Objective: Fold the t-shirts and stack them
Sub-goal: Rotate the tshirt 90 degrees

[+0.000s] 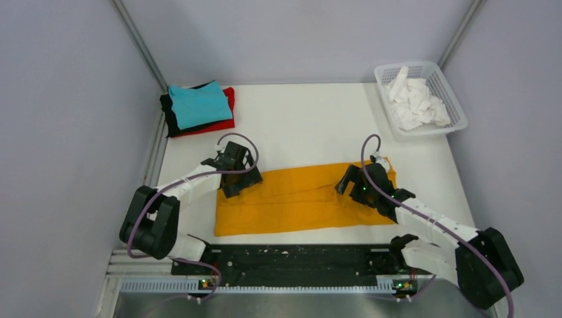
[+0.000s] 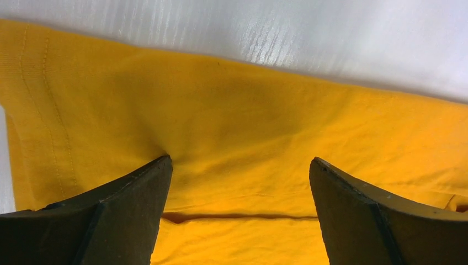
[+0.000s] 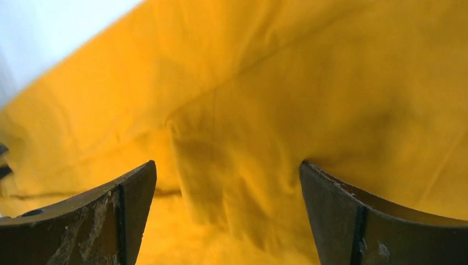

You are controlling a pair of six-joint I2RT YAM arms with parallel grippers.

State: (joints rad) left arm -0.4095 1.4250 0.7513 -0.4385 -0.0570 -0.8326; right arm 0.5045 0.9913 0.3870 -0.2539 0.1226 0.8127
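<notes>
The teal fabric t-shirt [image 1: 199,105], black fabric t-shirt [image 1: 167,114] and red fabric t-shirt [image 1: 229,101] are stacked folded at the far left corner of the white surface [image 1: 311,126]. The mustard-orange fabric t-shirt [image 1: 301,199] is laid as a long band by the near edge and is judged half folded. The left hand [image 2: 240,163] and right hand [image 3: 228,165] are spread over it, pinching nothing.

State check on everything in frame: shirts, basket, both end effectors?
Mustard-orange t-shirt: folded into a long strip, lying flat, not stacked.
Black t-shirt, red t-shirt: folded, piled at the far left corner.
Teal t-shirt: folded, on top of them.
Basket: upright, holds crumpled white cloths.
Left end effector: open, at the strip's left end.
Right end effector: open, at its right end.
</notes>
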